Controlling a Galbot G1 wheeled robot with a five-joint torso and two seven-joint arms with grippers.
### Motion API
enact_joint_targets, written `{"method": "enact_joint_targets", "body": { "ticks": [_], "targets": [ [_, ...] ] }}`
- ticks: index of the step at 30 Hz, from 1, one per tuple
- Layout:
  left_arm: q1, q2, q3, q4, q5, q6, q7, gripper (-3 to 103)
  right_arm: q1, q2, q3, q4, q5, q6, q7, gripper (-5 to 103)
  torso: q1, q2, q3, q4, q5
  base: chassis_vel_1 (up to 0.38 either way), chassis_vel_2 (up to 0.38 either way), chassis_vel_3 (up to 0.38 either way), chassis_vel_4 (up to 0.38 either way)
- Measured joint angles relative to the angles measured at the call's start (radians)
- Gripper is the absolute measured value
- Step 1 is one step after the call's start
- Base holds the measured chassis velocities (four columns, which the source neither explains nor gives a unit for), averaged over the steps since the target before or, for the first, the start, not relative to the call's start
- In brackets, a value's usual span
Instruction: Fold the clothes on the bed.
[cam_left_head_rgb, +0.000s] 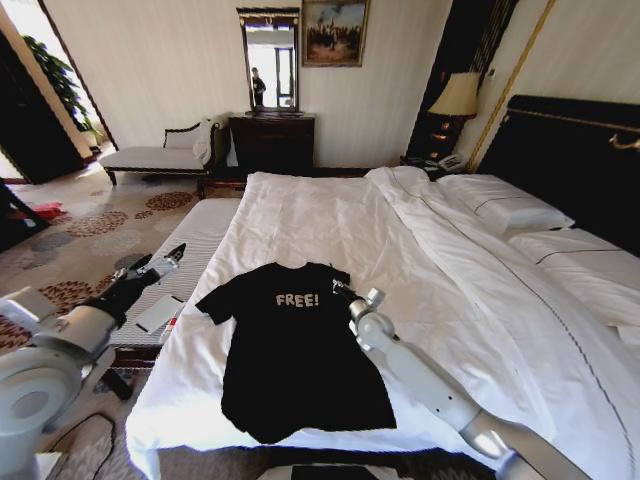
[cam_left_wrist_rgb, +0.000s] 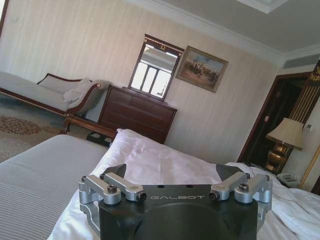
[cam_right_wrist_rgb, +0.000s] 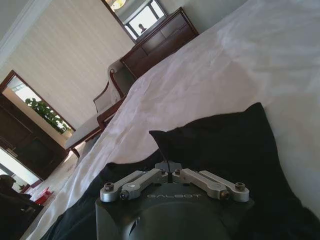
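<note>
On the bed (cam_left_head_rgb: 330, 220), my right hand (cam_left_head_rgb: 340, 291) pinches the black T-shirt (cam_left_head_rgb: 290, 350) sleeve for the first fold, which I judge needs carrying inward, while my left hand (cam_left_head_rgb: 172, 256) hovers open beside.

Right hand (cam_left_head_rgb: 336, 288) fingertips behind T-shirt (cam_left_head_rgb: 295, 350) fold

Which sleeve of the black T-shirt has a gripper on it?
The sleeve on the robot's right, toward the pillows: the right gripper sits shut on it. The other sleeve lies flat, apart from the raised left gripper.
</note>
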Motion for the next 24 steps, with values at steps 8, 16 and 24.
{"method": "enact_joint_targets", "body": {
  "ticks": [8, 16, 24],
  "targets": [
    [-0.016, -0.012, 0.058, 0.039, 0.038, -0.005, 0.0, 100, -0.038, 0.022, -0.016, -0.019, -0.071, 0.003, -0.018, -3, 0.0, 0.0, 0.0, -0.0002, 0.0001, 0.0, 0.0, 0.0, 0.0],
    [-0.036, -0.053, 0.121, 0.125, 0.012, 0.021, -0.047, 100, -0.061, 0.001, 0.032, 0.011, -0.11, 0.024, -0.067, 18, 0.0, 0.0, 0.0, -0.0002, 0.0001, 0.0, 0.0, 0.0, 0.0],
    [-0.078, -0.114, 0.175, 0.319, -0.109, 0.066, -0.075, 100, -0.124, -0.033, 0.18, 0.061, -0.177, 0.072, -0.169, 45, 0.0, 0.0, 0.0, -0.0002, 0.0002, 0.0, 0.0, 0.0, 0.0]
  ]
}}
